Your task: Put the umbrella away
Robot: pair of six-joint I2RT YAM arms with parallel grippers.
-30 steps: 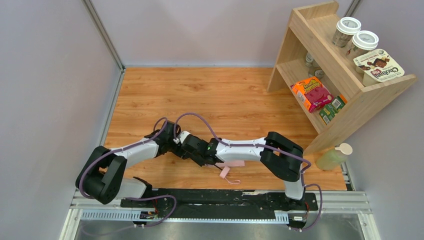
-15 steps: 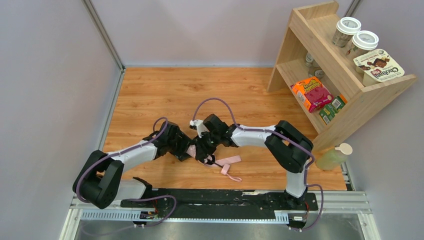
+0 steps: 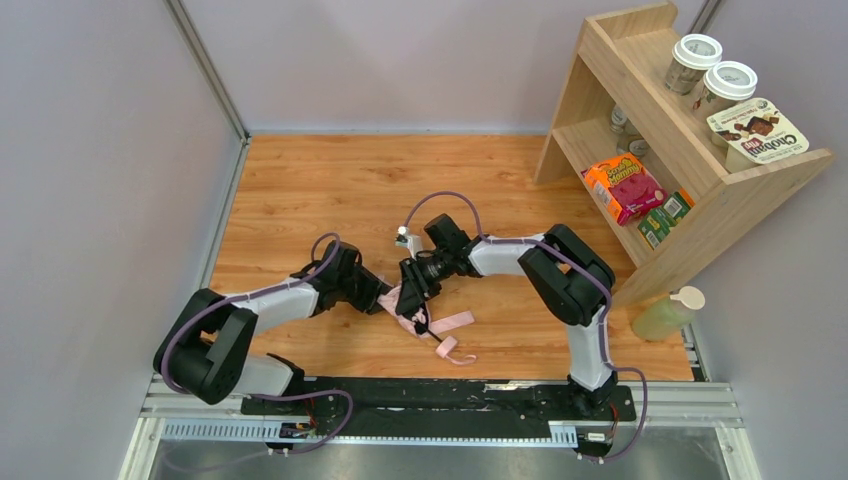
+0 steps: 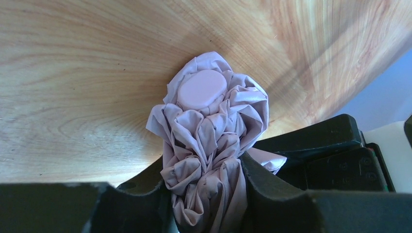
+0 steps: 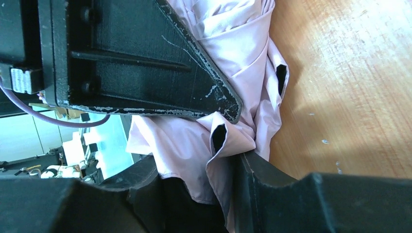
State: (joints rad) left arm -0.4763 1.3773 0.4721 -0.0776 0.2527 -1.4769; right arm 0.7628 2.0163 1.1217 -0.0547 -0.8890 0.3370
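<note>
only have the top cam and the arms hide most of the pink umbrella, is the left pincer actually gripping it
Observer: Yes, the left wrist view shows the left pincer closed on the bunched pale pink fabric folding umbrella.
Operator: which end pokes out
Observer: The end with a flat oval pink cap, beyond the fingertips.
Operator: and the right pincer
Observer: Pink folds sit between its fingers; whether they pinch, I cannot tell.

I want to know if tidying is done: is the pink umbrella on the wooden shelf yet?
No, the umbrella lies bunched on the table, well apart from the shelf.
</note>
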